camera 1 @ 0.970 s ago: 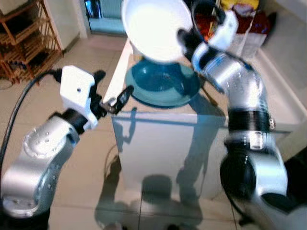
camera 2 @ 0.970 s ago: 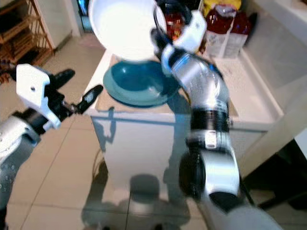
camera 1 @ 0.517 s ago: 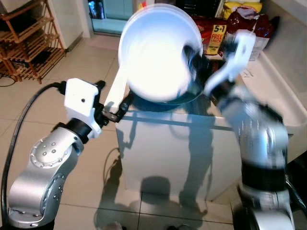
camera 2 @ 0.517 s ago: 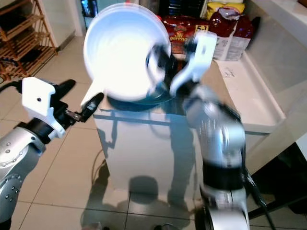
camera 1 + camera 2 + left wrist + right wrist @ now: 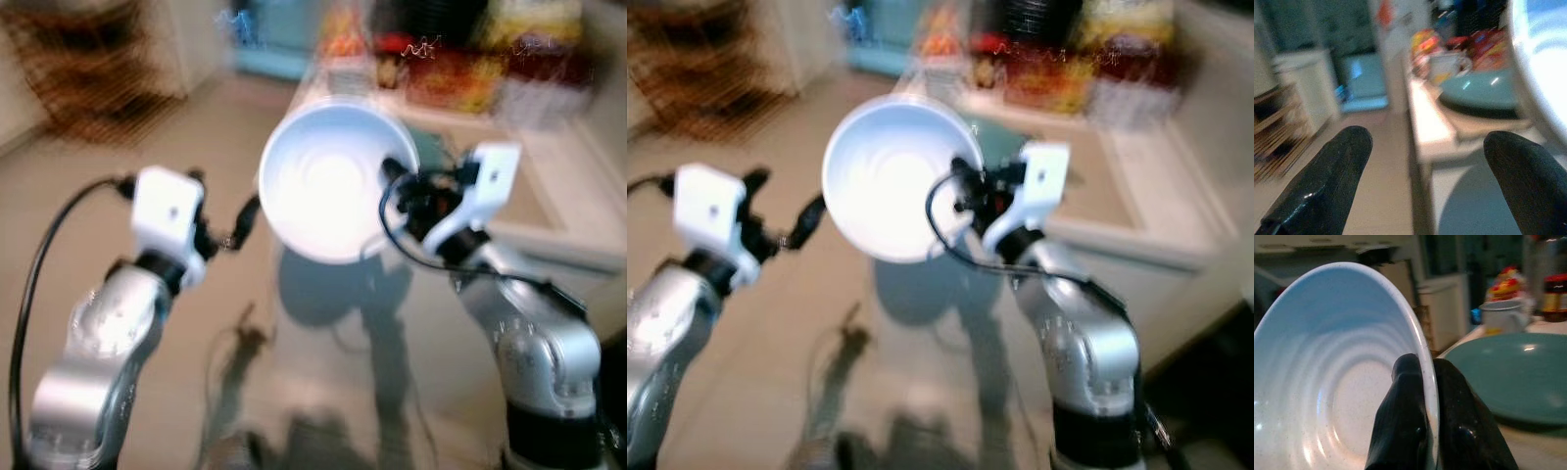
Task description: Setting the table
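Observation:
My right gripper (image 5: 1426, 396) is shut on the rim of a white bowl (image 5: 333, 181), one finger inside and one outside. The bowl is held up, tilted with its inside facing me, between my two arms and in front of the white counter (image 5: 1422, 132). A teal plate (image 5: 1508, 377) lies flat on the counter behind the bowl. At the bowl's left, my left gripper (image 5: 240, 220) stands open and holds nothing, its fingers (image 5: 1327, 181) spread wide towards the counter's edge. The head views are blurred.
Colourful snack packets (image 5: 490, 69) and a mug (image 5: 1501, 316) stand at the back of the counter beyond the plate. A wooden rack (image 5: 88, 69) stands at the far left. Tiled floor (image 5: 206, 343) lies below and to the left of the counter.
The whole view has shifted and blurred, so the camera moved. The bowl has come down from above the teal plate and nearer to me, still in the right gripper. The left gripper stays open.

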Tool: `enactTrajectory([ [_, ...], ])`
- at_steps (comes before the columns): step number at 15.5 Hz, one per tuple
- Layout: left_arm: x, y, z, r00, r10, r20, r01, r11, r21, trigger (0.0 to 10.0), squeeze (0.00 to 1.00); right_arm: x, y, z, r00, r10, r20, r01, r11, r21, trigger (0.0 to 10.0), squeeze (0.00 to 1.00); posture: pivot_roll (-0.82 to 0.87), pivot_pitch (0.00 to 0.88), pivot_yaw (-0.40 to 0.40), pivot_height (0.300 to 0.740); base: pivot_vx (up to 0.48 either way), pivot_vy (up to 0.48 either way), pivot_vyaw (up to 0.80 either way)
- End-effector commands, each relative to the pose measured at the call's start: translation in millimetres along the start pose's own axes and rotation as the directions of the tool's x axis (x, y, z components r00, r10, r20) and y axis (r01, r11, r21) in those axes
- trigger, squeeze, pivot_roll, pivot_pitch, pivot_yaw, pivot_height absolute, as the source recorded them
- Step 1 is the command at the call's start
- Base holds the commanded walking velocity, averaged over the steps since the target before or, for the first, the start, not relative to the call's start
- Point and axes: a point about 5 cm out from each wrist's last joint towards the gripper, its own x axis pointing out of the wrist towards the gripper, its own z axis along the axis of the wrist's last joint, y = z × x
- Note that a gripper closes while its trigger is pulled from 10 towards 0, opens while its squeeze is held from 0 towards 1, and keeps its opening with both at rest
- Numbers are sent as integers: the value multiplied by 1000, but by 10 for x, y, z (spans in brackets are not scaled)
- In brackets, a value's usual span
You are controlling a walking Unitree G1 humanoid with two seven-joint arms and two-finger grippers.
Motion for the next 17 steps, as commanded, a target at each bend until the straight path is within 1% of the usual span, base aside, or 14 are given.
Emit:
enactTrajectory([
  [1, 45, -3, 58, 1000, -4, 26, 3, 1000, 30, 10000, 0, -54, -25, 79, 999, -14, 47, 17, 998, -63, 10000, 0, 45, 0, -57, 740, 0, 0, 0],
  [2, 51, -19, 44, 1000, -18, 16, 16, 997, 74, 10000, 0, -88, -43, 41, 1000, -12, 25, 14, 996, -91, 10000, 0, 45, 0, -59, 740, 0, 0, 0],
  [3, 65, -33, 18, 1000, -14, 5, 13, 994, 113, 10000, 0, -131, -103, 1, 999, -37, 6, 38, 992, -119, 10000, 0, 44, 0, -58, 740, 0, -480, 0],
  [4, 83, -49, -3, 1000, -10, -1, 10, 994, 108, 10000, 0, -153, -157, -13, 998, -69, 8, 70, 992, -106, 10000, 0, 43, 0, -58, 740, 0, -480, 0],
  [5, 86, -86, -33, 999, -28, -16, 30, 993, 115, 10000, 0, -164, -189, -32, 996, -86, 5, 86, 990, -112, 10000, 0, 43, 0, -58, 740, 0, -480, 0],
  [6, 82, -131, -53, 999, -48, -21, 51, 988, 143, 10000, 0, -176, -221, -64, 994, -109, 2, 109, 987, -122, 10000, 0, 46, 0, -61, 740, 0, -480, 0],
  [8, 78, -162, -60, 998, -53, -18, 55, 990, 133, 10000, 0, -190, -235, -96, 992, -124, 3, 123, 986, -115, 10000, 0, 46, 0, -60, 740, 0, -480, 0],
  [10, 77, -176, -99, 998, -49, -33, 54, 985, 164, 10000, 0, -202, -204, -142, 993, -118, 0, 117, 988, -104, 10000, 0, 45, 0, -58, 740, 0, -480, 0],
  [12, 102, -177, -104, 999, -29, -22, 32, 986, 163, 10000, 0, -209, -174, -183, 992, -126, 16, 127, 989, -72, 10000, 0, 45, 0, -57, 740, 0, -480, 0],
  [14, 132, -143, -61, 1000, 8, 3, -9, 987, 163, 10000, 0, -169, -167, -186, 987, -157, 26, 157, 987, -12, 10000, 0, 46, 0, -53, 740, 0, -480, 0],
  [15, 153, -129, -50, 1000, 25, 9, -26, 988, 154, 10000, 0, -121, -158, -203, 986, -165, 26, 164, 986, 35, 10000, 0, 43, 0, -36, 740, 0, -480, 0],
  [16, 170, -120, -55, 1000, 27, 6, -27, 988, 153, 10000, 0, -57, -162, -256, 988, -152, 14, 151, 988, 15, 10000, 0, 30, 3, -9, 740, 0, -480, 0],
  [17, 172, -118, -73, 1000, 23, 1, -23, 988, 150, 10000, 0, -20, -214, -324, 988, -152, 0, 152, 988, -33, 10000, 0, 20, 3, 1, 740, 0, -480, 0],
])
